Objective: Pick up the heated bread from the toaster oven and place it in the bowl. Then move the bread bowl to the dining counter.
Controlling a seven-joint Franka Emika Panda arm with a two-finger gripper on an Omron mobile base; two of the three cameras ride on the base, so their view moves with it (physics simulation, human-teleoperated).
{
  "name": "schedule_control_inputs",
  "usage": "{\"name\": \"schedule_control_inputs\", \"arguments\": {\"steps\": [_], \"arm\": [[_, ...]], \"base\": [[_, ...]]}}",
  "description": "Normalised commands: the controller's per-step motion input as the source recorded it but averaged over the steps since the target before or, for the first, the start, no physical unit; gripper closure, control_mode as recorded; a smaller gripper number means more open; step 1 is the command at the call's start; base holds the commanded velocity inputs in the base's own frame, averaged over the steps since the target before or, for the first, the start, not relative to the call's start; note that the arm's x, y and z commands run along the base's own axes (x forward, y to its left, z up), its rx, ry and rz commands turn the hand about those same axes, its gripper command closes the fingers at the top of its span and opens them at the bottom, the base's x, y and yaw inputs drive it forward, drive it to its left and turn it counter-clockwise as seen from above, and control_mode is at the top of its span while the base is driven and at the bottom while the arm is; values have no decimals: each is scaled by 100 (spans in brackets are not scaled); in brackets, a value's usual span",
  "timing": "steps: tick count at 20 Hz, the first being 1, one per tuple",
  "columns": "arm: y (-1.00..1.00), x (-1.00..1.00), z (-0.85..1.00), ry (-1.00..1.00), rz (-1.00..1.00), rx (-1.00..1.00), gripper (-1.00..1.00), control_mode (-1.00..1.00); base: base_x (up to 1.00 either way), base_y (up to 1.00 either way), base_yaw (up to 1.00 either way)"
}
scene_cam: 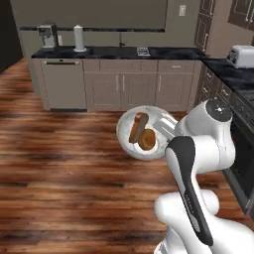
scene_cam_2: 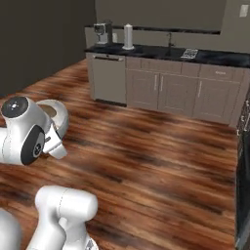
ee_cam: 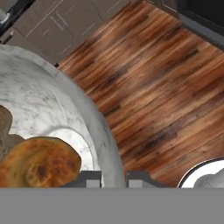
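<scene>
I hold the white-grey speckled bowl (scene_cam: 124, 125) in the air above the wooden floor, level with my wrist. My gripper (ee_cam: 114, 178) is shut on the bowl's rim (ee_cam: 101, 127), one finger inside it and one outside. The heated bread (scene_cam: 147, 140), a small round golden bun, lies in the bowl close to the gripped rim and shows large in the hand view (ee_cam: 38, 162). A darker brown slice (scene_cam: 138, 126) leans beside it. In the right base view the bowl (scene_cam_2: 61, 116) peeks out from behind my arm. The toaster oven and the dining counter are out of view.
Brown cabinets under a black worktop (scene_cam: 119, 52) line the far wall, with a dishwasher (scene_cam: 63, 84), a coffee machine (scene_cam: 48, 35) and a paper roll (scene_cam: 79, 38). A white slot toaster (scene_cam: 241, 55) stands on the right counter above a dark oven front (scene_cam: 243, 163). Open wooden floor (scene_cam: 64, 163) spreads between.
</scene>
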Motion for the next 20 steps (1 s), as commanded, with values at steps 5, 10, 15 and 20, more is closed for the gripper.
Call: {"name": "schedule_control_inputs", "arguments": {"steps": [5,10,15,20], "arm": [[0,0,0,0,0,0,100,100],[0,0,0,0,0,0,100,100],[0,0,0,0,0,0,100,100],[0,0,0,0,0,0,100,100]], "base": [[78,98,52],[100,94,29],[100,67,8],[100,62,0]]}}
